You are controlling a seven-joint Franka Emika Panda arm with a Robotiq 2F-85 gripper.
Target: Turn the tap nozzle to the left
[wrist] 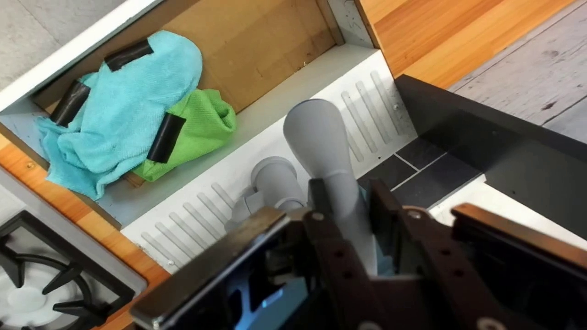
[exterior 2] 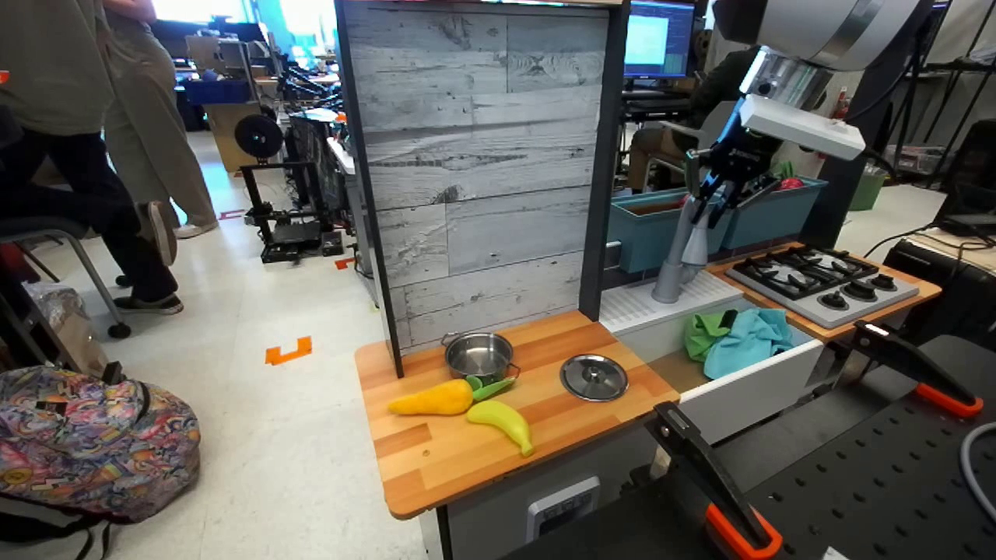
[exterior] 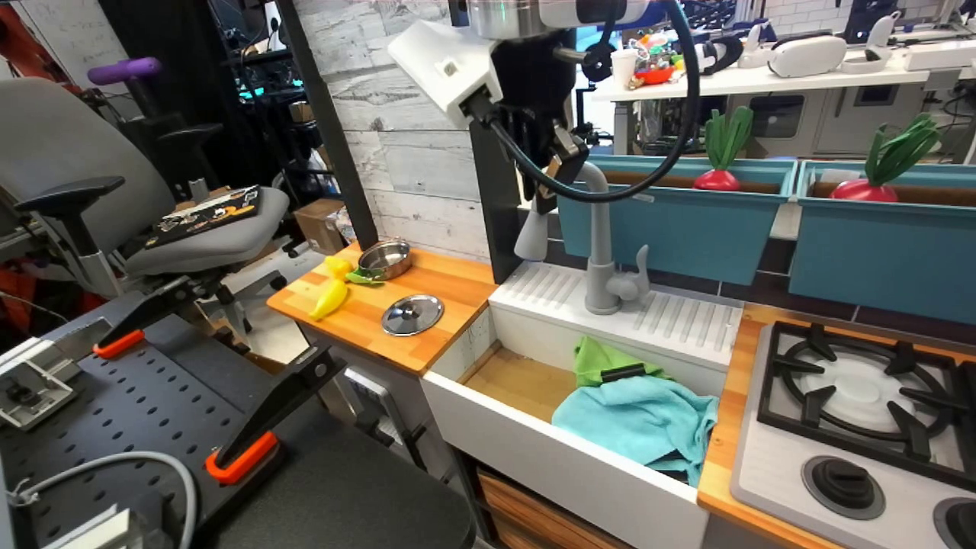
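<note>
Since your gooseneck spout (exterior: 601, 229), rooted inside drainboard (exterior: 690, 328) edges, is prob light, stiff | pinch above flare (wrist: 316, 133) | fingers (wrist: 384, 204) straddling, can't tell if gripping

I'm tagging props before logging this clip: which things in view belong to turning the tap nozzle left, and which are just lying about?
Belong to the job:
grey tap nozzle
pincer, straddling it in the wrist view

Just lying about:
blue cloth and green cloth, in the sink
metal pot, round lid, banana and toy carrot, on the wooden counter
</note>
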